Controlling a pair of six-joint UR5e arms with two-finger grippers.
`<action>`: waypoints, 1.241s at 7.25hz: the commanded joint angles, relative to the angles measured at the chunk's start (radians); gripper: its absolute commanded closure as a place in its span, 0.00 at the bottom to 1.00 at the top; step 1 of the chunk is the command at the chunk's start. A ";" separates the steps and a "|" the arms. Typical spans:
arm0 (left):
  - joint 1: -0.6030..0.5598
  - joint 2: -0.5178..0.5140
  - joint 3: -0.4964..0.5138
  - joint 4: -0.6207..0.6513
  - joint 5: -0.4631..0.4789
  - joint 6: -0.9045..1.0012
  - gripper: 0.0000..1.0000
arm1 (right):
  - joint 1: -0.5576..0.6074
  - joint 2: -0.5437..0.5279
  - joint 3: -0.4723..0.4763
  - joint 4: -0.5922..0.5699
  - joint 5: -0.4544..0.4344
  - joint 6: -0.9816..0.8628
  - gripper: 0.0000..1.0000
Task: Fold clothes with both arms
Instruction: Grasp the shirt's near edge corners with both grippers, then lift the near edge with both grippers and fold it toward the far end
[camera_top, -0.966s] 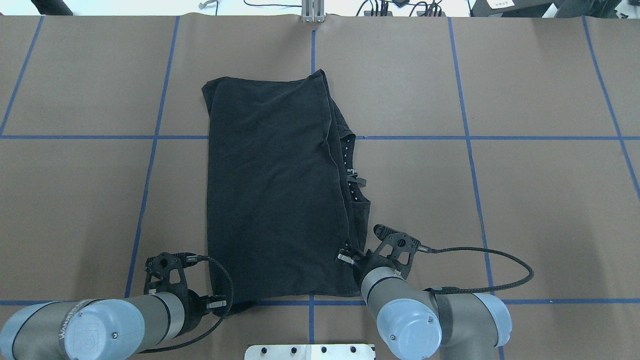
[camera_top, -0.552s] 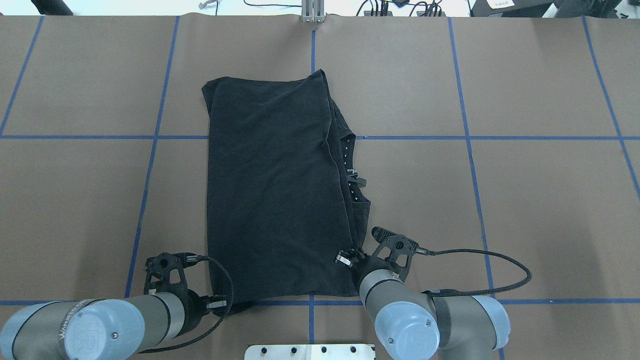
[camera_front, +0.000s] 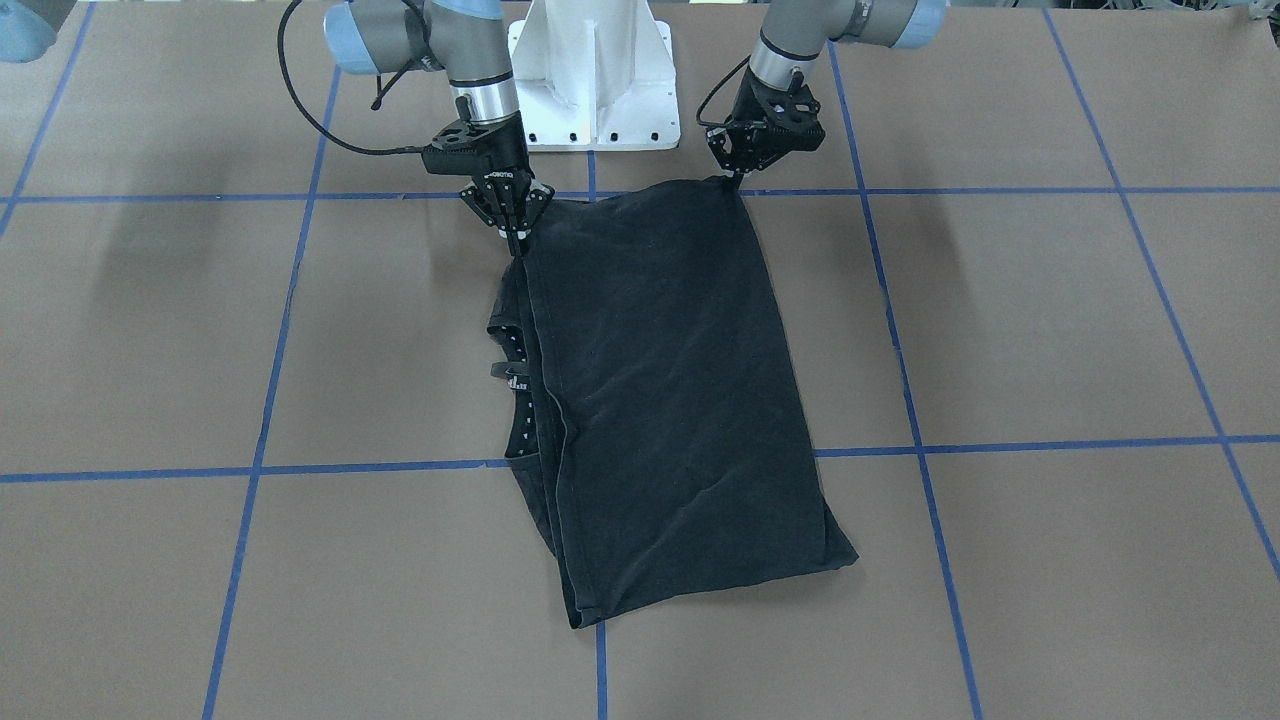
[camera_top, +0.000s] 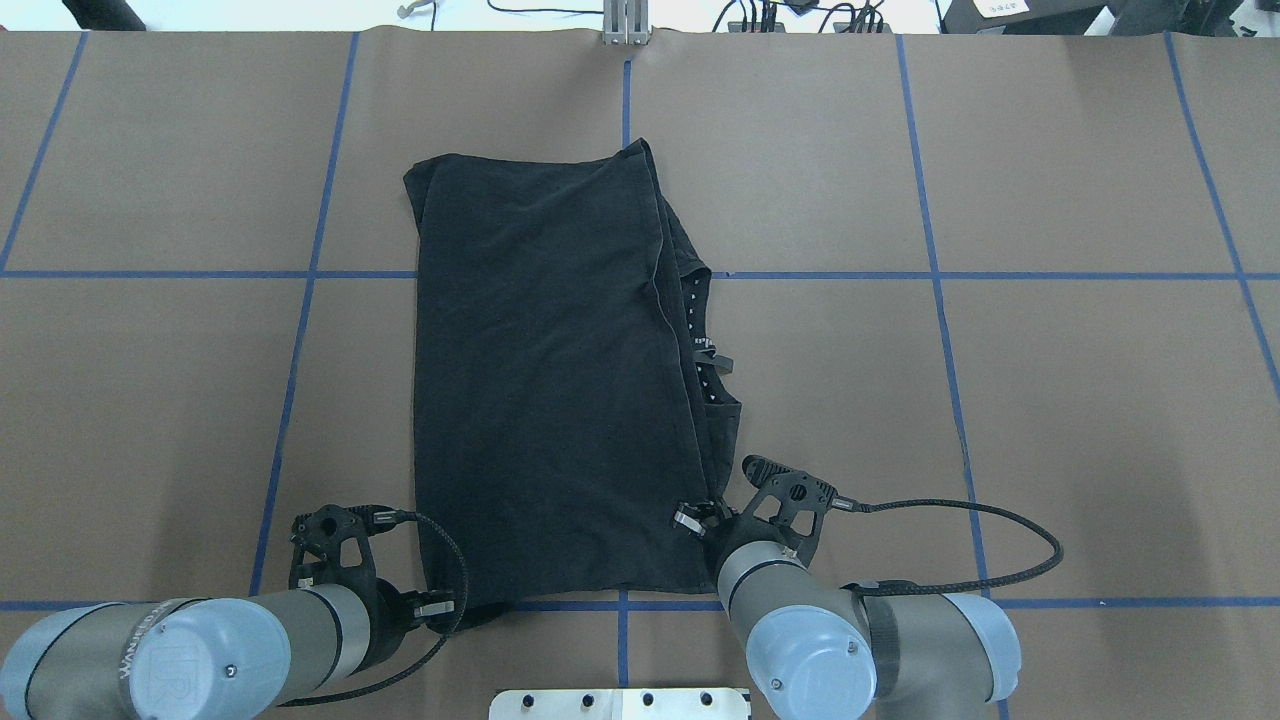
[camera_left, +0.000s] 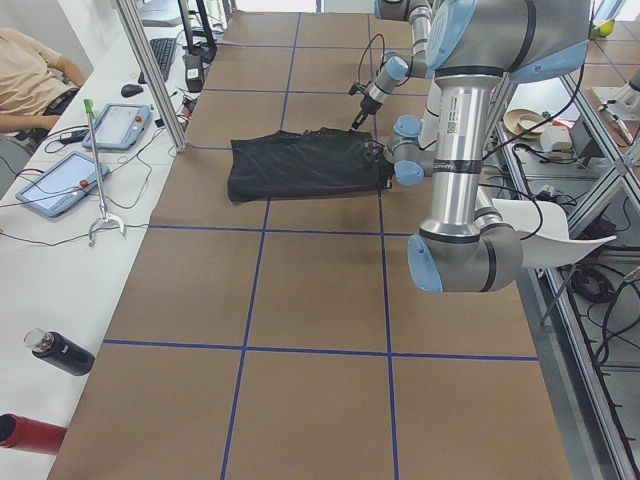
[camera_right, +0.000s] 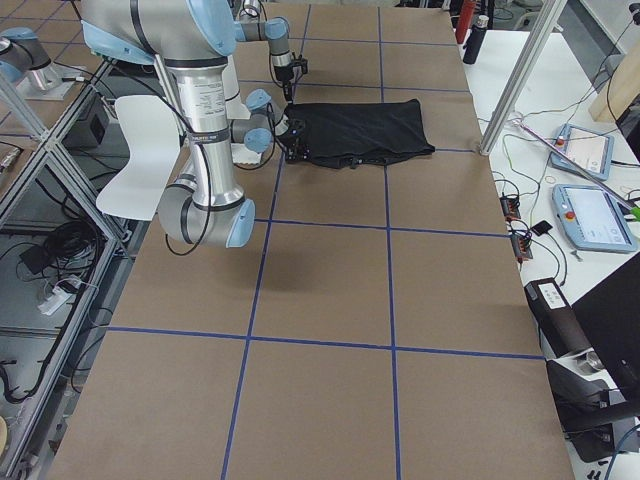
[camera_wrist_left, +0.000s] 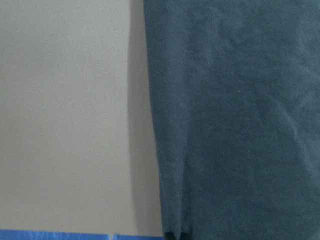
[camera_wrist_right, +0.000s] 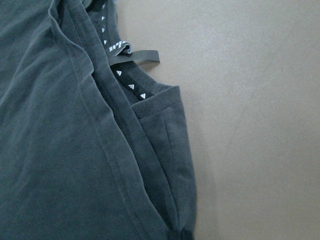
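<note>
The black T-shirt (camera_top: 550, 380) lies flat on the brown table, folded lengthwise into a long strip. Its neckband with small white marks (camera_wrist_right: 125, 80) peeks out along the right edge; the logo is hidden. My left gripper (camera_top: 447, 607) is shut on the shirt's near left corner, also seen in the front view (camera_front: 738, 178). My right gripper (camera_top: 688, 517) is shut on the shirt's near right edge, fingers pinched together in the front view (camera_front: 516, 238). Both wrist views show only fabric (camera_wrist_left: 240, 125) gathered at the bottom edge, not the fingers.
Blue tape lines (camera_top: 300, 330) grid the table. The white pedestal base (camera_front: 595, 70) stands just in front of the shirt's near edge. A metal post (camera_top: 625, 25) stands at the far edge. Tablets (camera_left: 60, 185) and bottles (camera_left: 60, 352) lie on the operators' side bench.
My right gripper has closed. The shirt and my left arm have not moved.
</note>
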 joint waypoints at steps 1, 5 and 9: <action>-0.004 0.009 -0.058 0.002 -0.003 0.002 1.00 | 0.002 -0.001 0.025 0.000 0.001 -0.002 1.00; -0.010 0.008 -0.374 0.225 -0.078 0.002 1.00 | -0.061 -0.070 0.314 -0.153 0.002 0.000 1.00; -0.111 -0.041 -0.450 0.360 -0.178 0.026 1.00 | 0.020 0.049 0.384 -0.316 0.047 -0.065 1.00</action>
